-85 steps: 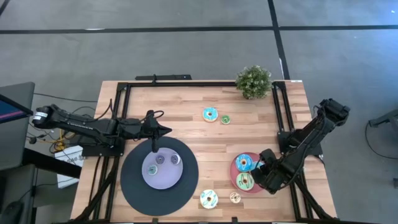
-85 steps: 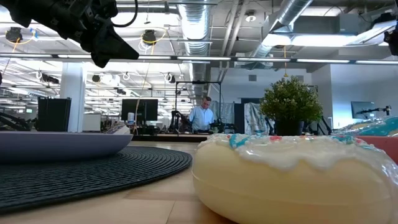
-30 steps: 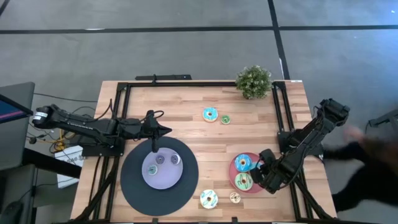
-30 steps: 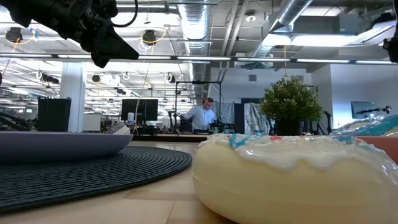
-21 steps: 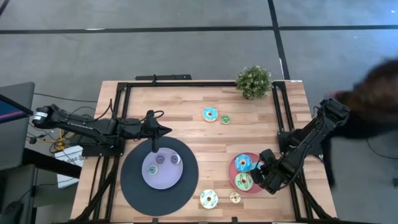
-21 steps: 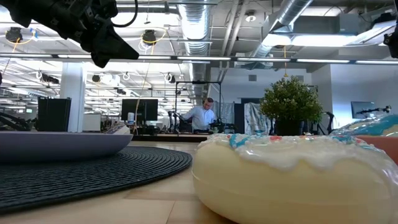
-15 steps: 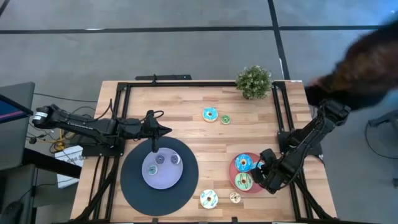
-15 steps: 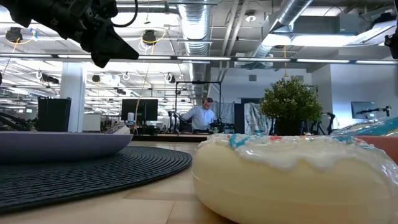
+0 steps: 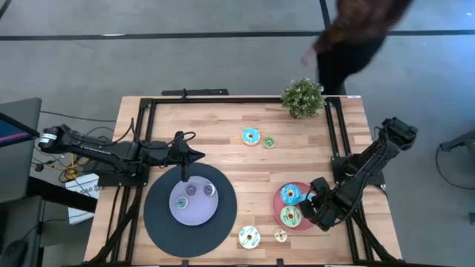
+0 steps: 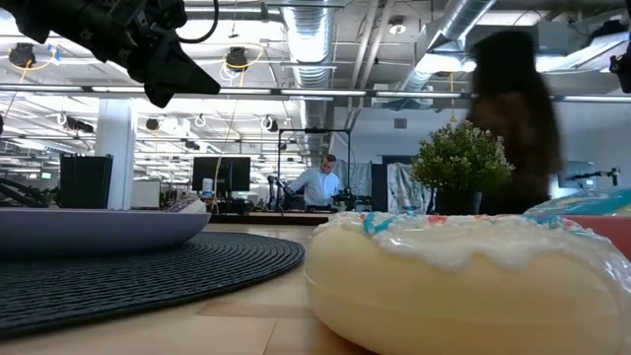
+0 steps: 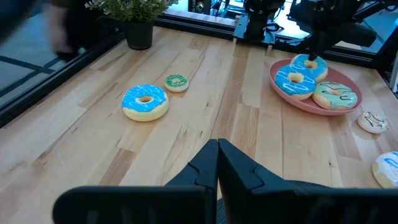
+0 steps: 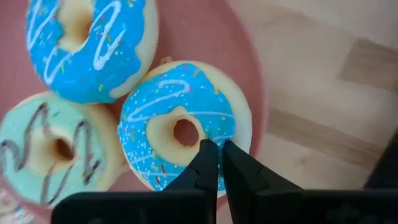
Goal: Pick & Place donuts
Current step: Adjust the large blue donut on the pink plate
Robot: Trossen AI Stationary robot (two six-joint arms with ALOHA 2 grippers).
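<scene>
Over the round pink plate [image 12: 249,68] at the table's right front, the right gripper [image 12: 217,152] hangs with its two dark fingers pressed almost together, their tips on the icing of a blue-iced ring donut with white squiggles and fine sprinkles [image 12: 180,127], just beside its hole; whether they pinch it cannot be told. That donut leans on two others on the same plate: a second blue-iced donut with white stripes [image 12: 90,43] and a pale green-iced donut with dark drizzle [image 12: 50,149]. The high view adds what the wrist camera misses: the right arm folds in from the table's right edge, and more donuts lie on the bare wooden table [image 9: 223,130], a blue-iced one [image 9: 251,136] beside a small green one [image 9: 269,142] toward the back, a white-iced one [image 9: 249,236] and a small pale one [image 9: 280,235] at the front edge. Tiny ring donuts [image 9: 191,190] sit on a round lavender plate [image 9: 194,211] atop a big black woven disc [image 9: 159,215]. The left gripper [image 9: 185,176] hovers over that disc's rear edge, fingers shut and empty, its arm stretched in from the left. Only the low view shows the white-iced donut's cream side close up [image 10: 463,286]. A small potted green plant [image 9: 302,97] stands at the back edge, with a blurred person [image 9: 356,33] on the floor beyond.
</scene>
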